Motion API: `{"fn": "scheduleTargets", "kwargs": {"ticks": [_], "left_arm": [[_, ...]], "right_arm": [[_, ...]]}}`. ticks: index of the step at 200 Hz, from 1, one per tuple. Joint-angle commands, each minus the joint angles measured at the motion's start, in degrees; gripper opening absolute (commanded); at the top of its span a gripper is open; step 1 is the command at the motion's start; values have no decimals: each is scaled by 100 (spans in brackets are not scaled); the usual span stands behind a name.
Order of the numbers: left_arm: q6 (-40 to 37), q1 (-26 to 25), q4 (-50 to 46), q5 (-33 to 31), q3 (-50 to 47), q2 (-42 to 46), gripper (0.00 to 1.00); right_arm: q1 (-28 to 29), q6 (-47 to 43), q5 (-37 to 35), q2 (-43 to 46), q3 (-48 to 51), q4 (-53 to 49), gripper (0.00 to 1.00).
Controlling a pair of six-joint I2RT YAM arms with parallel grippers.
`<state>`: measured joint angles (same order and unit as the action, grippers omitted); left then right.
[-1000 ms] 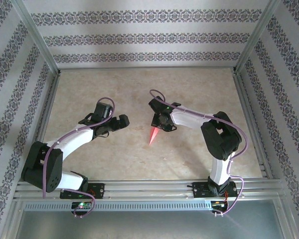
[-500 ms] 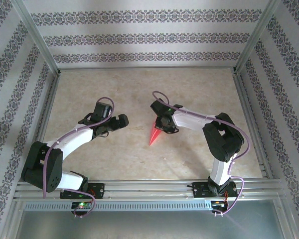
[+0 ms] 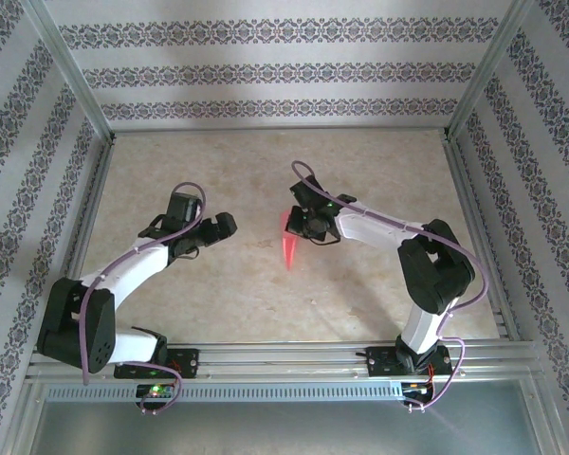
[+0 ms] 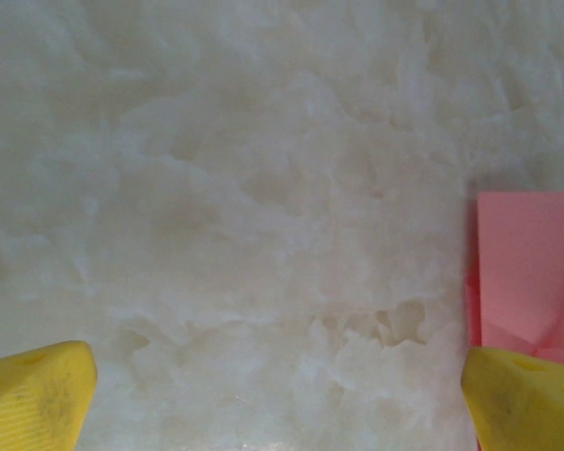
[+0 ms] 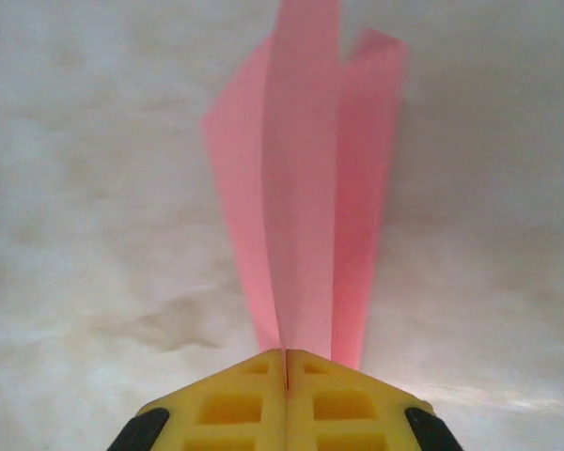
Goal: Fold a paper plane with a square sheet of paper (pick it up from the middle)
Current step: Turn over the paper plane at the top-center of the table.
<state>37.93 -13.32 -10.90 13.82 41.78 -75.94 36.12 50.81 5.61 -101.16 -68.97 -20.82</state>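
Note:
The square sheet of paper is folded into a slim pink-red paper plane (image 3: 287,243) with a centre crease. My right gripper (image 3: 301,226) is shut on the plane's centre fold near the middle of the table. In the right wrist view the plane (image 5: 305,207) sticks out from between my closed yellow fingertips (image 5: 286,355), its wings spreading to both sides over the table. My left gripper (image 3: 218,227) stands open to the left of the plane with nothing between its fingers (image 4: 33,399). A corner of the pink paper (image 4: 526,272) lies beyond the right finger (image 4: 531,399).
The marbled beige tabletop (image 3: 218,171) is fenced by aluminium rails (image 3: 93,199) on the left, right and near sides. Patterned walls (image 3: 284,71) stand behind and at both sides.
My right gripper has shut on the plane and shifted it slightly toward the back, so it now points straighter toward the near edge. The left arm has drawn a little to the left, still open.

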Motion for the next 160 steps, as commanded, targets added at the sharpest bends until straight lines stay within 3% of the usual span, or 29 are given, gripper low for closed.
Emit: {"fn": "scheduleTargets", "kwargs": {"ticks": [1,22,70,112,160], "left_arm": [[138,251,86,272,-115,279,100],[248,432,103,288,-226,544,100],[308,533,105,173,-390,1114,100],[383,537,298,491,-461,1090,99],[666,491,676,1196,-539,626,86]], "right_arm": [[5,-387,1527,-12,-299,1116,4],[104,-422,2239,-275,-592,1648,4],[111,-193,3000,-891,-606,2494,6],[-23,84,3189,-1295,-97,3019,6],[-327,60,2967,-1268,652,3142,7]]}}
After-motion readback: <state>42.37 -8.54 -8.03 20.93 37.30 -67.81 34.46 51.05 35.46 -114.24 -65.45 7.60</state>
